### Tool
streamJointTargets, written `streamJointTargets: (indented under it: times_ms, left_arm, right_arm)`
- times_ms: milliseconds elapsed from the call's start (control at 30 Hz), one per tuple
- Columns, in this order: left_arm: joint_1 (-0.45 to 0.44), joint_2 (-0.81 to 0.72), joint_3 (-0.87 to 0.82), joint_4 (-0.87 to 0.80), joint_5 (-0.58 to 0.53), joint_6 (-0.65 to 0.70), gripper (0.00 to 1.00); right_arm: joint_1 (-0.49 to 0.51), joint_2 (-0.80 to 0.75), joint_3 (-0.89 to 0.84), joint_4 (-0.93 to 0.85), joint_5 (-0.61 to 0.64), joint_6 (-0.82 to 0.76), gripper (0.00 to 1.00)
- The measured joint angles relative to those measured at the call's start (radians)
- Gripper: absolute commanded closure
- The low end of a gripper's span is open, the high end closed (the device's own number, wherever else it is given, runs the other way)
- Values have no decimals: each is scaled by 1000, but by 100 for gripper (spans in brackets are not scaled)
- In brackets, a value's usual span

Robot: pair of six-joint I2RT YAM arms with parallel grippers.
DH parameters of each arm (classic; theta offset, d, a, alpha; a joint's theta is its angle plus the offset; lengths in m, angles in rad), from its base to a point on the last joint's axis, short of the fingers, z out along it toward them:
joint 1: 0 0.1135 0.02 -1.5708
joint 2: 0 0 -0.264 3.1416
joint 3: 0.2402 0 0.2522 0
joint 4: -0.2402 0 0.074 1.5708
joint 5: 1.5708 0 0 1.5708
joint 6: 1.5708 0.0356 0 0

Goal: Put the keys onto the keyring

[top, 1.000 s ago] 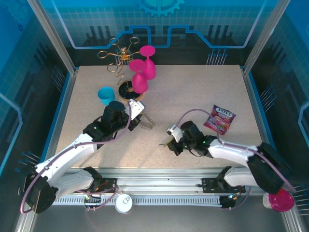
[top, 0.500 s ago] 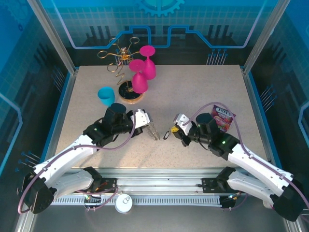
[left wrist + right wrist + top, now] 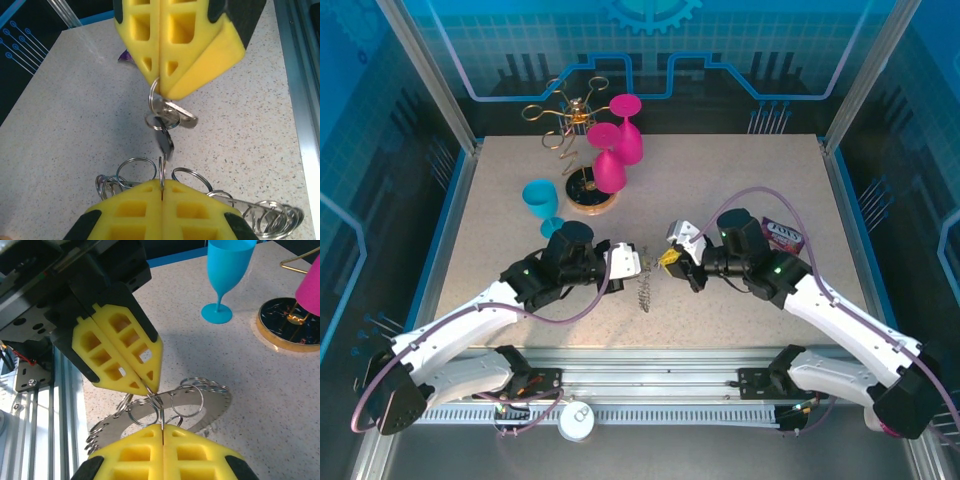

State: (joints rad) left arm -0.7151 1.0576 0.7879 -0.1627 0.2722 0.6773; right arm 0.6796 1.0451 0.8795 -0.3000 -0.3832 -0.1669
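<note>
Left gripper (image 3: 161, 185) pinches the keyring (image 3: 212, 411) (its rim mostly in view); right gripper (image 3: 160, 91) clamps the keys (image 3: 164, 139).

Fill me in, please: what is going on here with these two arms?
The two arms meet tip to tip above the table. The left gripper is shut on a link of the keyring, which dangles below it. The right gripper is shut on the keys, holding them right at the keyring's links. The keys do not look threaded on yet.
</note>
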Motion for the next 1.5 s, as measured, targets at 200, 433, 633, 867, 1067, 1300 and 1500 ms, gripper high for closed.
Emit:
streamJointTargets:
  times_ms: [200,433,633,867,1067,1300,1500]
  left_arm:
    - [-5,10,0,18,-21,3,100]
    - [-8,18,0,19,-25,2,100]
    - [-9,19,0,21,-25,2,100]
    - [-10,19,0,33,-25,2,100]
    - [-10,19,0,35,-39,2,100]
    - [-10,19,0,50,-71,-2,100]
    - [-10,19,0,82,-119,-14,100]
  right_arm:
    - [8,38,11,1,-34,-3,100]
    - [15,57,13,2,-53,-3,100]
    - [16,71,13,11,-43,1,100]
    - [16,79,13,31,-21,13,100]
    - [16,79,13,37,16,51,100]
    - [16,82,13,57,84,141,100]
    - [16,102,12,108,115,253,100]
